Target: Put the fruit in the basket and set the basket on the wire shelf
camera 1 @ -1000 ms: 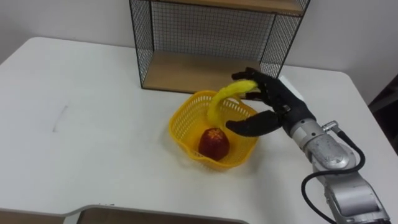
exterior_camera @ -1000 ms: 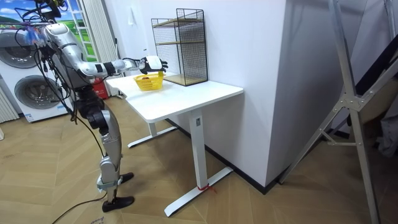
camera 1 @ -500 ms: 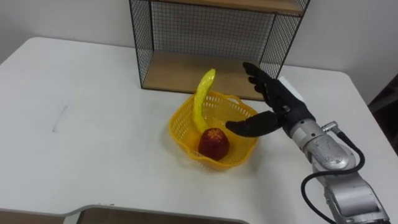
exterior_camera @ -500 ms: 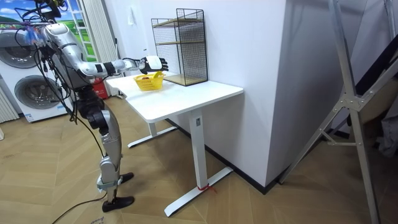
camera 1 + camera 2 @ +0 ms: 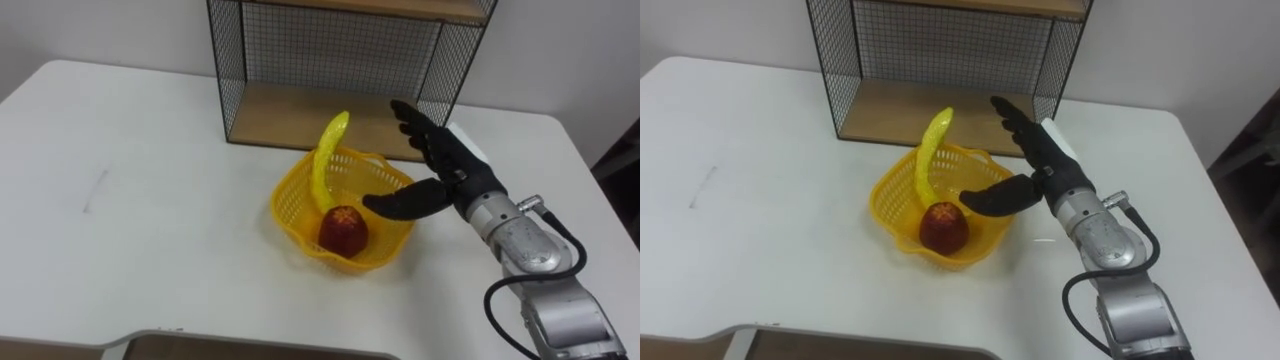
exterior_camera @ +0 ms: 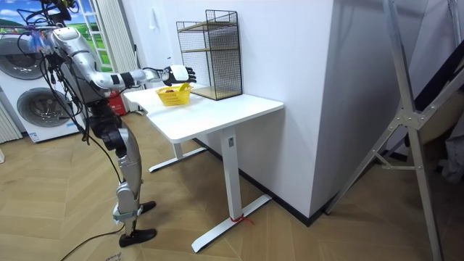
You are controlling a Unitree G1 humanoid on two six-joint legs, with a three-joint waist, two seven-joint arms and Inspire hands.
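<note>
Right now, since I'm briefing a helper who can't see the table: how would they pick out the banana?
On the white table, in front of the wire shelf, sits a yellow basket. The banana stands nearly upright in it, tip above the rim; unlike the round red fruit beside it, it is long, curved and yellow.

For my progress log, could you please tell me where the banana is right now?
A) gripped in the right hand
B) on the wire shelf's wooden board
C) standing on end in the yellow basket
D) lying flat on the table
C: the banana stands on end in the yellow basket beside the red fruit, and the open right hand next to it holds nothing.
</note>
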